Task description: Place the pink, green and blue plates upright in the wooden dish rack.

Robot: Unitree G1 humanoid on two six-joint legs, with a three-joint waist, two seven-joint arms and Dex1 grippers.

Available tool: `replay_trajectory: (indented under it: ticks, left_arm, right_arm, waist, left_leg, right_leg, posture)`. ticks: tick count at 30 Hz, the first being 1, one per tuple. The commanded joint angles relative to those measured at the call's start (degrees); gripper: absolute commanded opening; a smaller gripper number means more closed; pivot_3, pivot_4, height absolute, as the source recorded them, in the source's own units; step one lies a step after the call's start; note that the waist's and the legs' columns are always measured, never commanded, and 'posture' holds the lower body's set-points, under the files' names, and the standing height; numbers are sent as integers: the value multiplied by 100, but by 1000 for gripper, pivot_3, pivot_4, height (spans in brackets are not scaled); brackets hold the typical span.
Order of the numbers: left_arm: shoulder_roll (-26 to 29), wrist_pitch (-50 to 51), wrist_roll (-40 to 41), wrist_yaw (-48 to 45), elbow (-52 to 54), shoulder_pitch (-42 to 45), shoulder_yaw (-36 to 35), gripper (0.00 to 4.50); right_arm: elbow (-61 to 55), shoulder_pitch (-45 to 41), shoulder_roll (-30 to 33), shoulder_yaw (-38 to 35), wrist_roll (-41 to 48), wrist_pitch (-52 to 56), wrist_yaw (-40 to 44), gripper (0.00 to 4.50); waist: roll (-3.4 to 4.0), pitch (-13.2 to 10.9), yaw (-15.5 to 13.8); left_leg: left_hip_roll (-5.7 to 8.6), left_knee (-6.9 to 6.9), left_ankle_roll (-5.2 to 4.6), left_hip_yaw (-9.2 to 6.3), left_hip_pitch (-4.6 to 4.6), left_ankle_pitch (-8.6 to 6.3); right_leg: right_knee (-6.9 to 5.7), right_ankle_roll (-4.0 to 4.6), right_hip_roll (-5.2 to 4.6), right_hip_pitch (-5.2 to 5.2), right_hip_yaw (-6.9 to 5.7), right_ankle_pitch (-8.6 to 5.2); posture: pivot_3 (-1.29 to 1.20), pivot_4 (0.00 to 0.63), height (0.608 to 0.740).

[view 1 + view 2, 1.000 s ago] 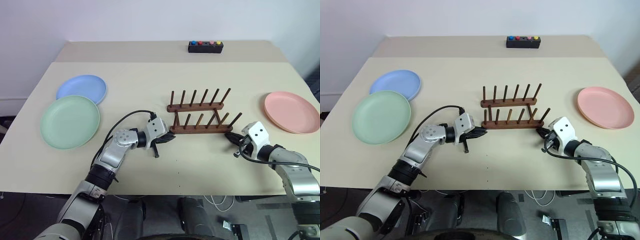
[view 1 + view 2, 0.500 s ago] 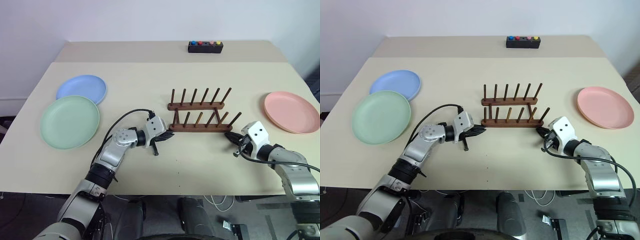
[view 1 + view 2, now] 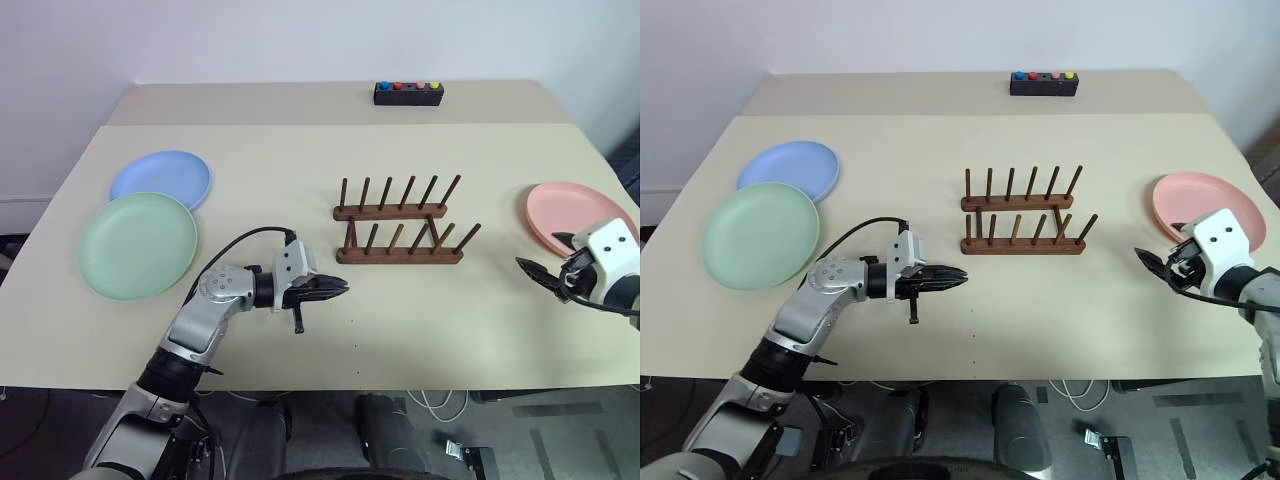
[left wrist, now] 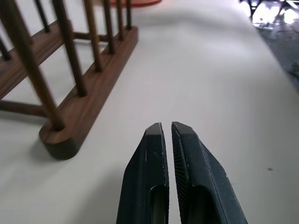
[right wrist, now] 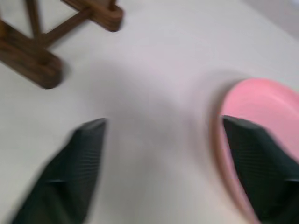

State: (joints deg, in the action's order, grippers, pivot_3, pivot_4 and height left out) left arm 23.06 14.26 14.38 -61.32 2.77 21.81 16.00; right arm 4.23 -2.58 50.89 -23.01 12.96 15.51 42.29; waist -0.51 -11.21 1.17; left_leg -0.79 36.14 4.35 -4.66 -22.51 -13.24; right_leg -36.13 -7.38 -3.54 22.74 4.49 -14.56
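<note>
Plates and rack, with both arms, on the worktop (image 3: 300, 150). The green plate (image 3: 137, 244) lies flat at the left, with the blue plate (image 3: 160, 179) just behind it, their rims touching or overlapping; the pink plate (image 3: 565, 215) lies flat at the right edge. The dish rack (image 3: 398, 220) stands empty at the centre, so no plate is yet placed. The step in hand is judged to be the pickup of the pink plate. It would be done well if the near rim were straddled by the spread fingers, one above and one slid under the lip, and the grasp closed firmly before lifting; the plate would then be turned on edge and lowered between two pegs. A shallow rim flat on the surface is likely to slip.

Compared with one second earlier: the right pincer (image 3: 548, 257), then clenched beside the rack's right end, is now released, its jaws wide, just beside the pink plate. The left pincer (image 3: 338, 290), clenched and empty, has been drawn back from the rack's left end, which it is now near but apart from.
</note>
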Motion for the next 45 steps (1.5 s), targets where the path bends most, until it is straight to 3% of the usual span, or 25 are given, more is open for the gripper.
replay_trajectory:
  ticks: [1,8,15,18,24,31,37,41,45]
  left_arm:
    - [-22,96,225,-126,390,50,33,257]
    - [-112,219,235,-29,497,68,97,257]
    - [-87,294,273,105,621,-47,26,257]
    - [-86,303,275,134,655,-73,22,257]
    - [-71,322,305,173,675,-84,33,257]
    - [-111,317,291,240,657,-48,67,257]
    - [-195,199,222,371,536,-74,59,257]
    - [-189,138,223,417,474,-58,14,257]
    - [-167,90,231,435,465,-48,-23,257]
  right_arm:
    - [650,-521,145,349,-407,-77,-198,4431]
    - [2556,-1930,83,1093,-896,-208,-309,4431]
    - [3796,-2761,-39,1255,-961,-117,-409,4431]
    - [3989,-2870,-48,1301,-962,-142,-389,3141]
    - [3989,-2880,-74,1307,-949,-176,-452,50]
    - [3416,-2554,31,1344,-1285,-1112,-1004,14]
    - [1958,-2105,144,1194,-1573,-1743,-1410,14]
    - [488,-2453,-22,737,-572,-1414,-996,14]
    - [-558,-2983,-278,269,1061,-379,-593,14]
  waist:
    - [-2,-1,1]
    - [3,-1,4]
    - [2,-2,3]
    - [2,-2,-2]
    - [3,-1,9]
    - [1,-1,1]
    - [6,-4,50]
    - [10,-6,143]
    - [12,-8,134]
  left_leg:
    - [0,0,0,0,0,0]
    - [1,1,0,7,1,0]
    - [1,-1,0,7,1,0]
    - [1,0,0,7,0,0]
    - [1,-1,0,7,1,0]
    - [2,-1,0,6,0,0]
    - [1,-6,0,7,0,0]
    - [1,-9,0,6,0,0]
    - [0,-12,0,2,0,0]
  right_leg:
    - [0,0,0,0,0,0]
    - [2,2,-1,1,5,0]
    - [2,-1,0,1,5,1]
    - [3,0,-1,0,5,1]
    - [3,0,0,0,5,1]
    - [5,-1,-1,0,5,0]
    - [2,-4,0,6,8,1]
    - [0,-12,0,6,7,4]
    - [0,-23,1,6,5,10]
  posture:
    - [0,150,730]
    - [0,150,730]
    - [0,150,730]
    - [0,150,730]
    - [0,150,730]
    - [0,150,730]
    - [0,150,730]
    - [0,150,730]
    - [0,150,730]
